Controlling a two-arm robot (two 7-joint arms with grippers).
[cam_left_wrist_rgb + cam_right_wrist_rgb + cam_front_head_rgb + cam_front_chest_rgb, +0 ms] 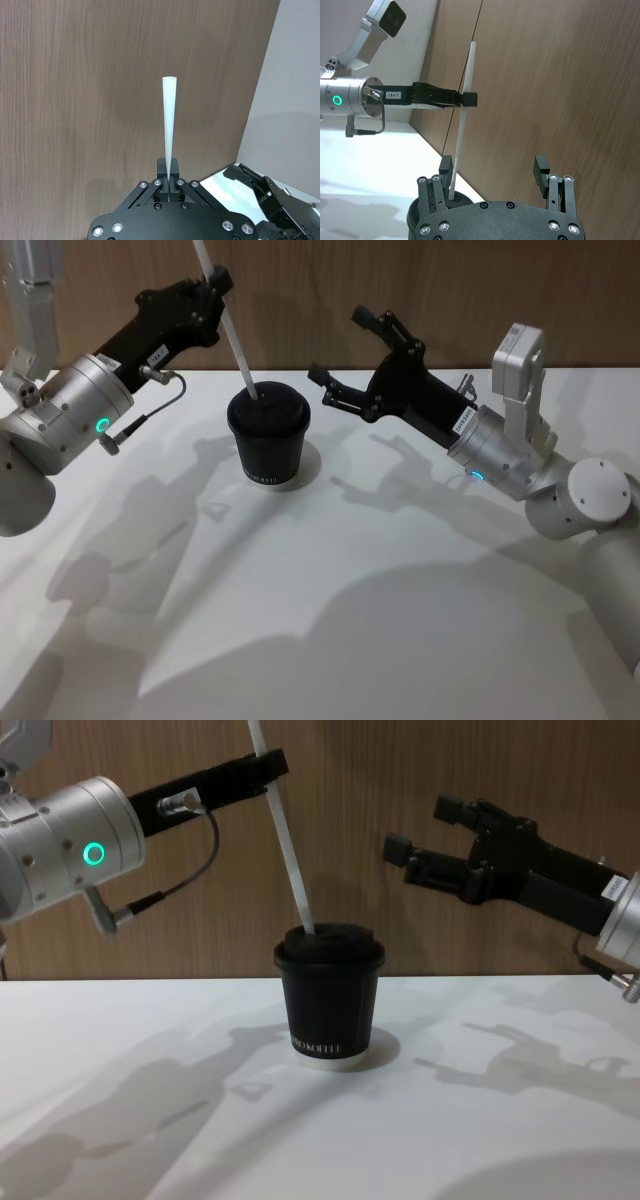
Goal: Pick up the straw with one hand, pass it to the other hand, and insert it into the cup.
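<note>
We hold the straw [228, 328] in our left gripper [218, 282], the one whose silver wrist carries the glowing green ring, and its fingers are pinched shut around the straw partway up its length, above and slightly left of the cup [268, 436]. The straw leans, its upper part tilted toward the left, and its lower end meets the cup's black lid [330, 944] at the left side of the top; in the chest view that end [305, 925] sits right at the lid, though we cannot tell how far it has gone in. In the left wrist view the straw [169, 120] rises straight out from between the closed fingers [169, 181] against the wooden wall [100, 90]. The cup stands upright on the white table [380, 590], toward the far side and a little left of centre, with its small white lettering facing us. Our right gripper [345, 350] hangs in the air to the right of the cup, clear of it, with its two black fingers spread wide and nothing between them. From the right wrist view we see those spread fingers [446, 165] with the straw [462, 120] and the left gripper [467, 99] beyond them.
</note>
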